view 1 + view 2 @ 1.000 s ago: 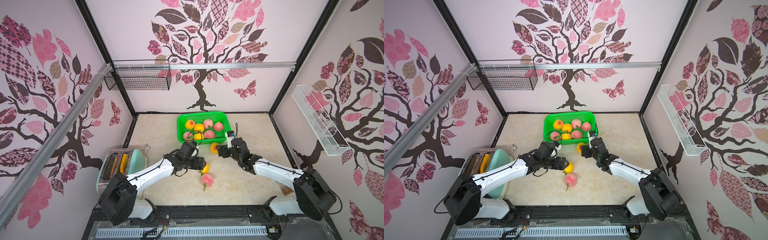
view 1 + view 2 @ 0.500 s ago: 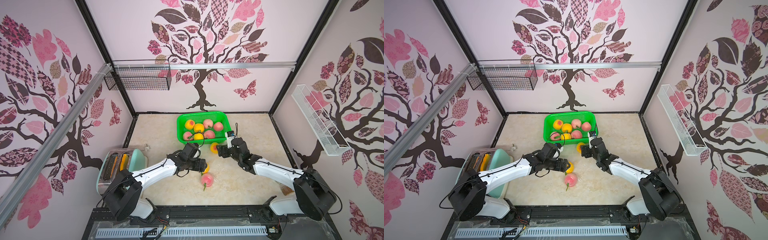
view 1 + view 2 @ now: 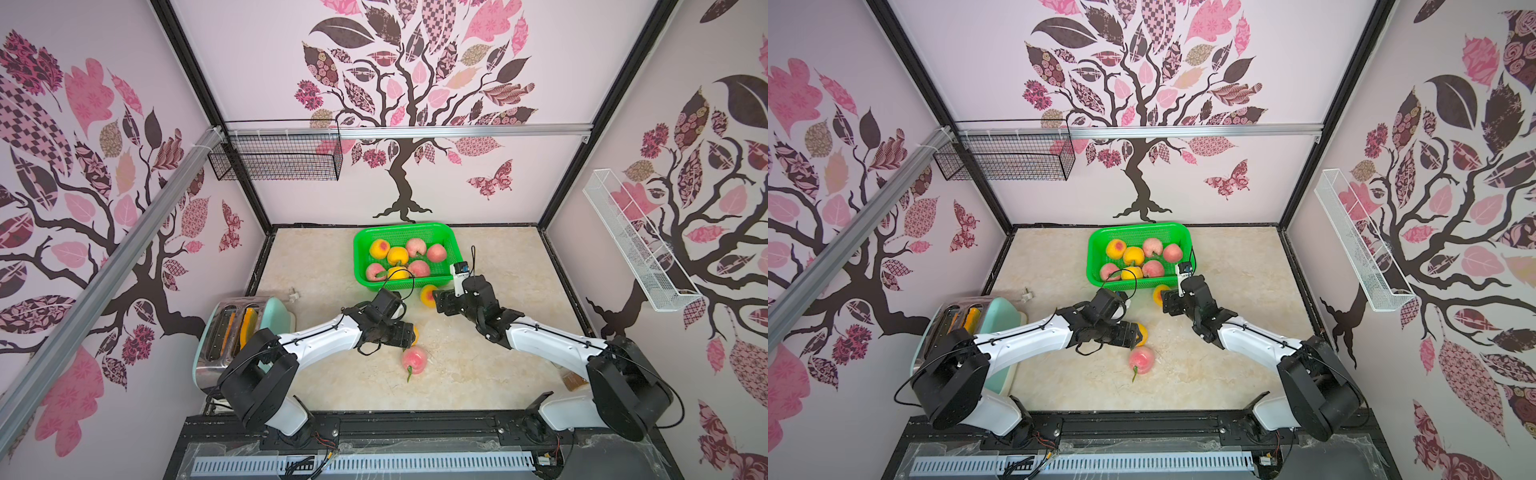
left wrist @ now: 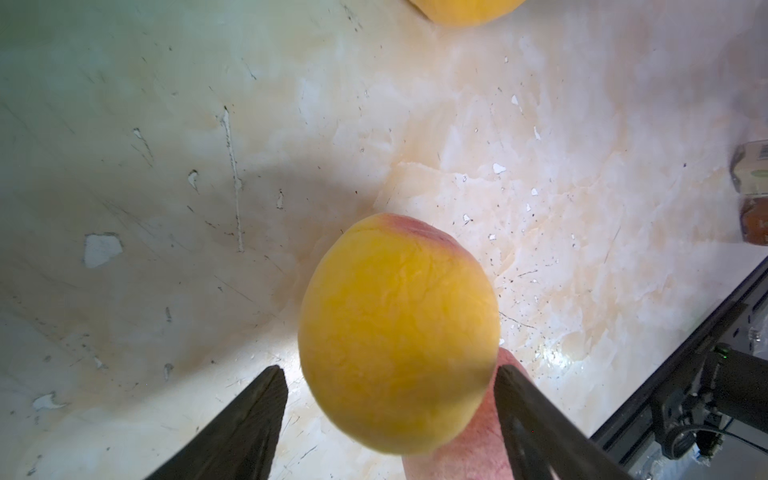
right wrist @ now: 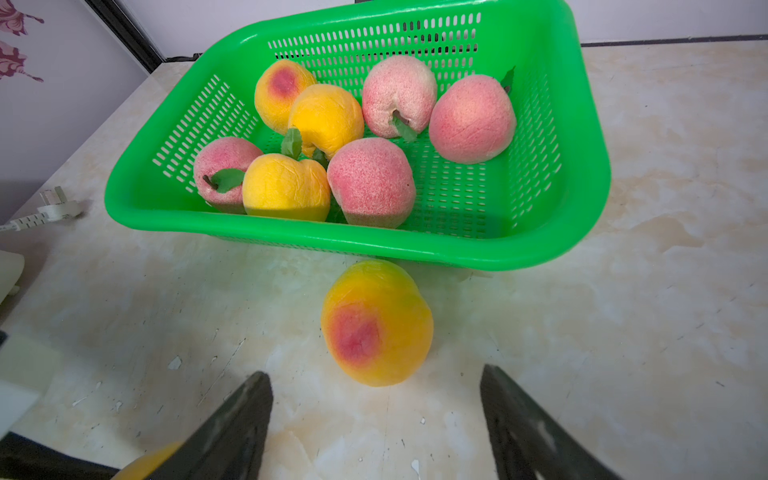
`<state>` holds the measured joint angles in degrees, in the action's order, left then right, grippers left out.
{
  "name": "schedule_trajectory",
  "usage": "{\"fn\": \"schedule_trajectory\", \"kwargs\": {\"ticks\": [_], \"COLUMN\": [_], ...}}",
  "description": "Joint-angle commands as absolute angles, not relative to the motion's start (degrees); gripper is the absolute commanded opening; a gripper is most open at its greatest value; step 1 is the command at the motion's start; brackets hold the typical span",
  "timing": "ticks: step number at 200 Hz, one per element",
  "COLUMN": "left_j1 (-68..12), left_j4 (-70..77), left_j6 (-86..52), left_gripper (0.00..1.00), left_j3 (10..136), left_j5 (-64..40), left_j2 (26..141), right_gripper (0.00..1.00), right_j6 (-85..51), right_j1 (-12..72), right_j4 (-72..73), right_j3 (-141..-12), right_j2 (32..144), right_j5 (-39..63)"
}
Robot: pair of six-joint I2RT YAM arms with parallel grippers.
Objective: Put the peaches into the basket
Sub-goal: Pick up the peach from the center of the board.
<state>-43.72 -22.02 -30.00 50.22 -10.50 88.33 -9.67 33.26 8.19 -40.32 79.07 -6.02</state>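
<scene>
Against the back edge of the table (image 3: pixel 498 374), close under the wall: the basket (image 3: pixel 358 257), with seven peaches (image 5: pixel 370 183) inside and bare mesh floor on one side. Wide bare table to the right of the basket and along the front edge. Tighter on the left, with a toaster (image 3: pixel 226 328) at that edge and a white plug (image 3: pixel 294 296) beyond it.

Right up against the basket's near rim, contact unclear: a red-spotted peach (image 5: pixel 376 324). Just short of it, the right gripper (image 5: pixel 374 372), spread wider than the fruit and holding nothing.

Mid-table, the left gripper (image 4: pixel 388 370), jaws set either side of a yellow peach (image 4: pixel 397 336). Meets or nearly meets the fruit on one side, leaves a sliver of table showing on the other, so no clamp yet. Cannot tell whether that fruit rests on the table.

In both top views, most of the yellow peach (image 3: pixel 1142 332) hidden behind the gripper body, no more than an orange edge on show. Plain there, though: a pink peach (image 3: pixel 414 359) lying loose just in front, green stem toward the front edge. In the left wrist view, only a cut-off pink patch of it beside one finger. Also there, at the frame's edge, a small packet (image 4: pixel 753 178), cut off and too blurred to name.
</scene>
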Motion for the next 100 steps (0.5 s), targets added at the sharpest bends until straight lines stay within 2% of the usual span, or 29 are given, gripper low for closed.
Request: {"fn": "schedule_trajectory", "kwargs": {"ticks": [1, 100], "left_j1": [-44.21, -44.26], "left_j4": [-22.82, -20.70], "left_j6": [-28.92, -28.65], "left_gripper": [0.82, 0.77], "left_j3": [52.20, 53.03], "left_j5": [-9.78, -10.64], "left_j2": [89.22, 92.19], "right_gripper": [0.81, 0.81], "right_j6": [-9.85, -9.78], "right_j1": [33.53, 33.55], "right_j4": [7.47, 7.47], "right_j3": [-40.96, -40.97], "right_j2": [78.67, 78.65], "right_j5": [-6.08, -6.29]}}
